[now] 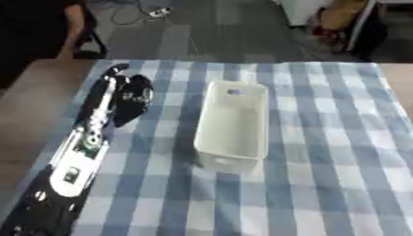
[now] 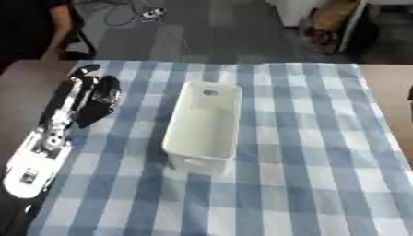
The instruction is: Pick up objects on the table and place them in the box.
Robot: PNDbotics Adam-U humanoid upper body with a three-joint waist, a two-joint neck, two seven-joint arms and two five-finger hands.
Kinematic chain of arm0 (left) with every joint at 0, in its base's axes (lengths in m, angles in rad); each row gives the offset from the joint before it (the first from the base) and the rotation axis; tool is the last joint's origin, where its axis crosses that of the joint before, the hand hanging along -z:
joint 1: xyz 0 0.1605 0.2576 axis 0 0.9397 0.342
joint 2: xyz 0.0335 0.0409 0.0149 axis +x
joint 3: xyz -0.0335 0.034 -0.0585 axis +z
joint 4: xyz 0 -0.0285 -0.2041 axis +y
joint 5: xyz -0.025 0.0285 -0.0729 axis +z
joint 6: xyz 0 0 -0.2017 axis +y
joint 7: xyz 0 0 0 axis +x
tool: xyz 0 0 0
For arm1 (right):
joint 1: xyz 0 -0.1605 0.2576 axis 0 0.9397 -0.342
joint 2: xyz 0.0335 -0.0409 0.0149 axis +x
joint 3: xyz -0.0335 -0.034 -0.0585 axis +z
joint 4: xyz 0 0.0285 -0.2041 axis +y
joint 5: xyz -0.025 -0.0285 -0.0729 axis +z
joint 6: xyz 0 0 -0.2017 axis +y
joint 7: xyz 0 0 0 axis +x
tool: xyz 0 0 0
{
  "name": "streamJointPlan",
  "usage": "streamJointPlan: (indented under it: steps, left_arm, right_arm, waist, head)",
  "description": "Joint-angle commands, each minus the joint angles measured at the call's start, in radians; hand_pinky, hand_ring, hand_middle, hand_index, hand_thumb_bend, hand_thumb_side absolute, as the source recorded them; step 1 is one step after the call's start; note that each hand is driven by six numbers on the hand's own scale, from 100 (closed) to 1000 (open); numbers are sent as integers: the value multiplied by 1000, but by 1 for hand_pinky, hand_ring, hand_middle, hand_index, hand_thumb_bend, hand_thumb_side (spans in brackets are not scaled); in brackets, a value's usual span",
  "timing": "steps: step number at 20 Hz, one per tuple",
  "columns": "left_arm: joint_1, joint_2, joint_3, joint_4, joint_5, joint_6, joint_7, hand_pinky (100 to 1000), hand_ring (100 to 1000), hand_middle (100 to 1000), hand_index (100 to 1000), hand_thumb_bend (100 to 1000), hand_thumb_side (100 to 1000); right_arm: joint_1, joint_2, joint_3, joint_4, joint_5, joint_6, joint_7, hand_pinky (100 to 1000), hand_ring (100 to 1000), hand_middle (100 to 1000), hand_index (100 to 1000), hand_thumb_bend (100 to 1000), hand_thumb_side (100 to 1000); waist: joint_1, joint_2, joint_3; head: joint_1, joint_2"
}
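Observation:
A white rectangular plastic box [image 1: 234, 122] stands in the middle of the blue and white checked tablecloth [image 1: 322, 138], long side running away from me. Its inside shows only white walls and floor. My left arm [image 1: 80, 152] comes in from the lower left corner, white and black, and stretches along the cloth's left edge. My left hand [image 1: 132, 96] is a dark shape low over the cloth, just left of the box's far end. Anything under or inside the hand is hidden by it. No loose object shows on the cloth.
Bare brown tabletop [image 1: 32, 106] borders the cloth on the left, and the table's far edge lies just beyond the hand. A small dark sliver [image 2: 410, 97] shows at the right edge. Grey floor with cables lies beyond the table.

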Motion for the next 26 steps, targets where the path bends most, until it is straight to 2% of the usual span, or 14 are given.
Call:
streamJointPlan:
  steps: [1,6,12,20,26]
  left_arm:
    - [-56,18,-38,-39,-90,-23,-36,884,881,894,277,100,317]
    - [-135,9,-102,-39,-178,-64,-95,896,886,876,281,100,304]
    - [-203,-35,-162,14,-260,-115,-145,908,890,864,284,100,294]
    - [-267,-123,-201,116,-374,-171,-165,917,894,855,287,100,285]
    - [-306,-196,-204,232,-466,-201,-154,919,895,848,290,100,283]
  right_arm:
    - [-4,-13,-4,-10,-2,-1,0,945,933,929,991,100,613]
    - [-4,-13,-1,-9,-3,-1,3,945,933,929,991,100,613]
    - [-6,-13,1,-8,-5,-2,6,945,933,929,991,100,613]
    - [-9,-8,6,-8,-9,-2,10,946,933,929,992,100,617]
    - [-14,-2,10,-9,-12,-3,14,946,933,929,992,100,617]
  waist:
    - [-2,-17,1]
    - [1,-20,2]
    - [0,-23,0]
    - [-1,-23,-3]
    - [-6,-20,-13]
  head:
    - [0,-9]
    - [4,-8]
    - [11,-8]
    - [23,-9]
    - [39,-14]
